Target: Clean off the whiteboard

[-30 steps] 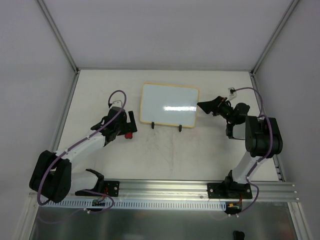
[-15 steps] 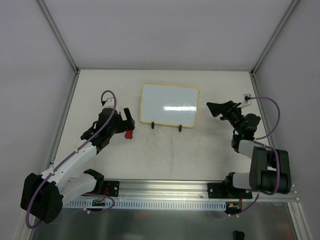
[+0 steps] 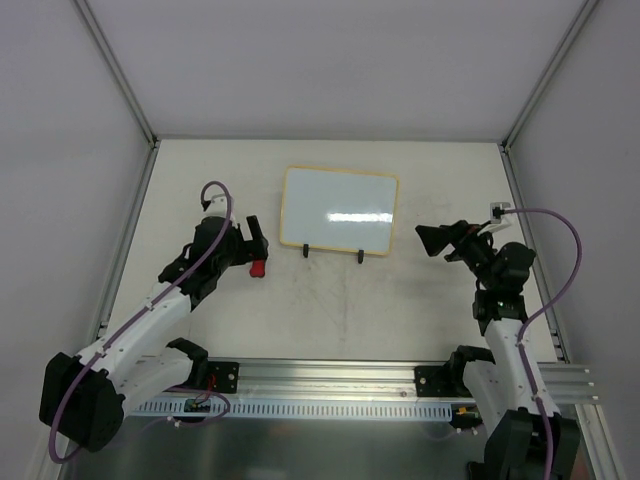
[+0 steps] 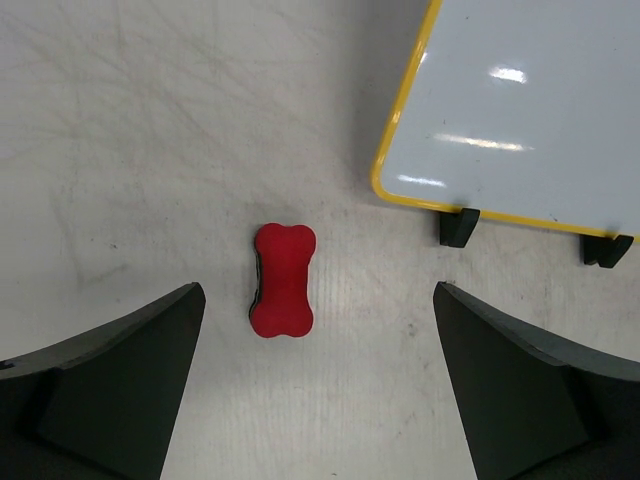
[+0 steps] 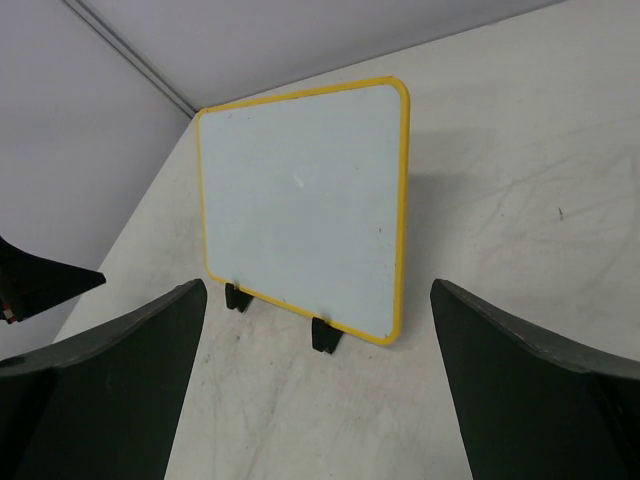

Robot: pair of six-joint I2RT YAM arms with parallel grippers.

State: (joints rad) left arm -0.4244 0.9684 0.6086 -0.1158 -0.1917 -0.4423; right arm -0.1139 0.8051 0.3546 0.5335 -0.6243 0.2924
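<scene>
Left hand [image 3: 255,245] — spread wide, empty, above the red eraser [image 4: 283,280]; right hand [image 3: 435,243] likewise spread, empty. Whiteboard [image 3: 338,212]: propped on two black feet [image 4: 458,226] on the counter [image 3: 330,310], untouched. Judged light, stiff, glossy and easily tipped — best steadied at its frame [image 4: 394,125]; scribbles possibly present, not discernible.

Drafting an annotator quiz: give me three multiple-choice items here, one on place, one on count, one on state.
1. Where is the red eraser relative to the whiteboard? A on it; B beside it, on the table; C behind it.
2. How many black feet prop the whiteboard? A one; B four; C two.
3. The left gripper and right gripper are: A both open, empty; B both shut; C both clamped on the eraser.
Key: 1 B, it lies on bare table. 2 C, two show at the lower edge. 3 A, wide jaws hold nothing.
</scene>
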